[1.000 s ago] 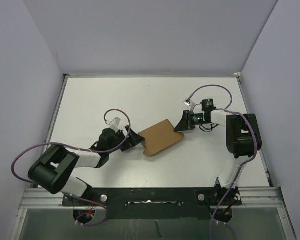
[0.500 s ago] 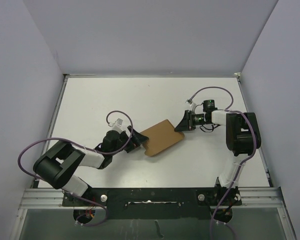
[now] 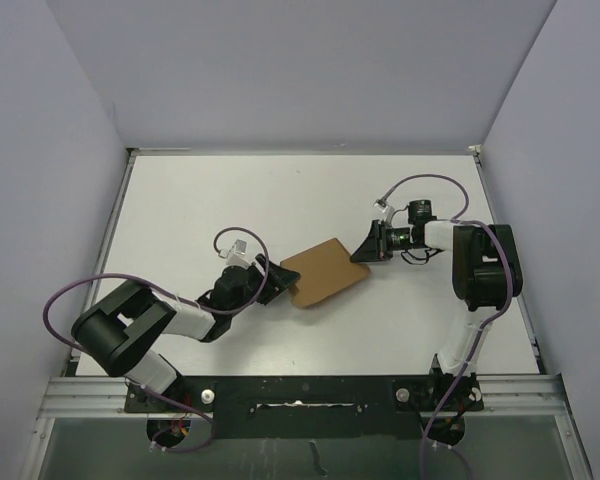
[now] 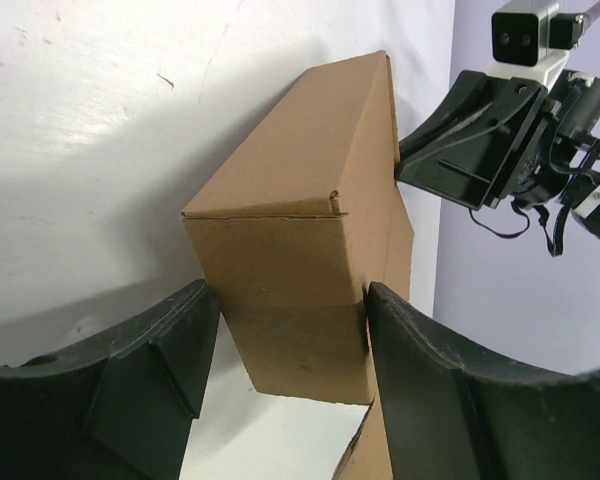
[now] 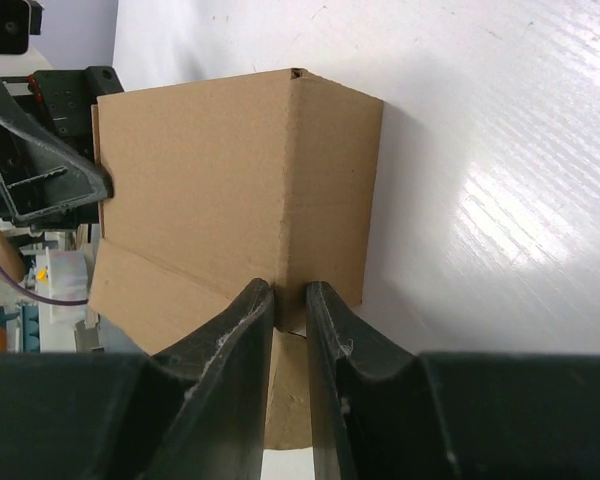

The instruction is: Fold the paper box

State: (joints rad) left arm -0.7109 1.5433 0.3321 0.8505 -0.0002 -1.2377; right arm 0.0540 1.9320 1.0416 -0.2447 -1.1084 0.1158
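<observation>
Pinching matte, creased brown paper box [image 5: 230,190]

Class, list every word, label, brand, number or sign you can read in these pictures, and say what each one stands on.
None: no text can be read in any view.
paper box: plain brown cardboard, no print on the faces that show.
blurred parts at the left edge of the right wrist view: too blurred to tell whether they bear any writing.
</observation>
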